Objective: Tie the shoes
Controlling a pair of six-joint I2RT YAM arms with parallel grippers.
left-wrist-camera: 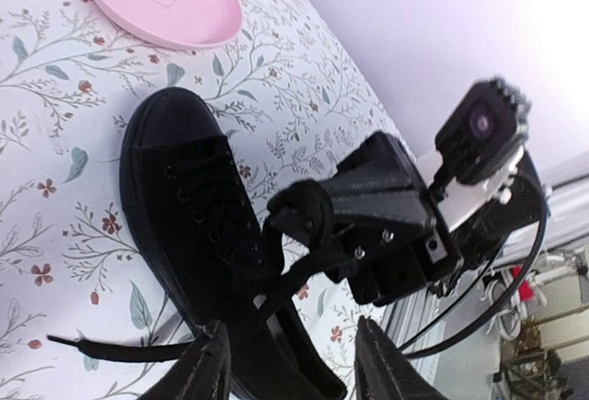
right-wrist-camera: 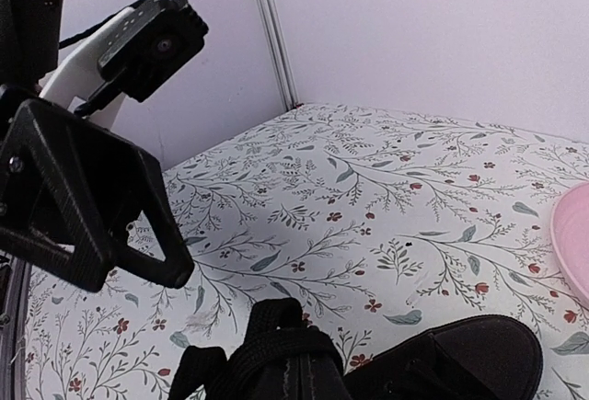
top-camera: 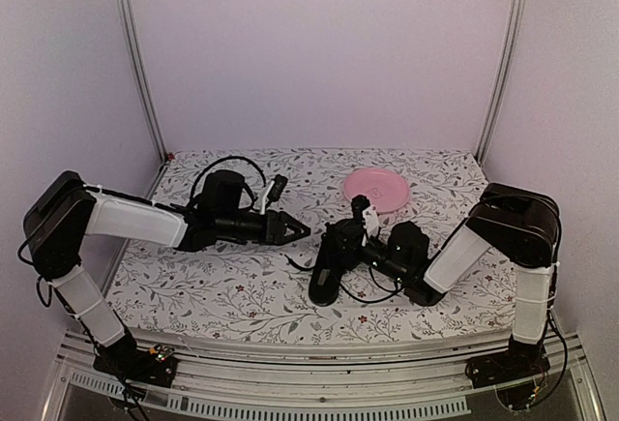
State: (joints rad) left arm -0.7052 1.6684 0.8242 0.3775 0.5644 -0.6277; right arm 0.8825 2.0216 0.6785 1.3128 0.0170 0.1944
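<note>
The black shoe (top-camera: 323,282) lies on the floral table cover, toe toward the pink plate; it also shows in the left wrist view (left-wrist-camera: 189,221) and the right wrist view (right-wrist-camera: 460,360). My right gripper (top-camera: 338,238) is over the shoe's lacing and is shut on a loop of black lace (right-wrist-camera: 276,323), lifted off the shoe; the left wrist view shows this gripper (left-wrist-camera: 313,221) with the lace (left-wrist-camera: 304,276) stretched down to the shoe. My left gripper (top-camera: 295,230) is open, just left of the shoe, with fingers (left-wrist-camera: 207,368) still clear of it. A loose lace end (left-wrist-camera: 101,349) lies on the table.
A pink plate (top-camera: 377,187) sits behind the shoe at the back right, also in the left wrist view (left-wrist-camera: 166,0). Walls and metal posts (top-camera: 140,73) enclose the table. The left gripper (right-wrist-camera: 92,207) fills the left of the right wrist view.
</note>
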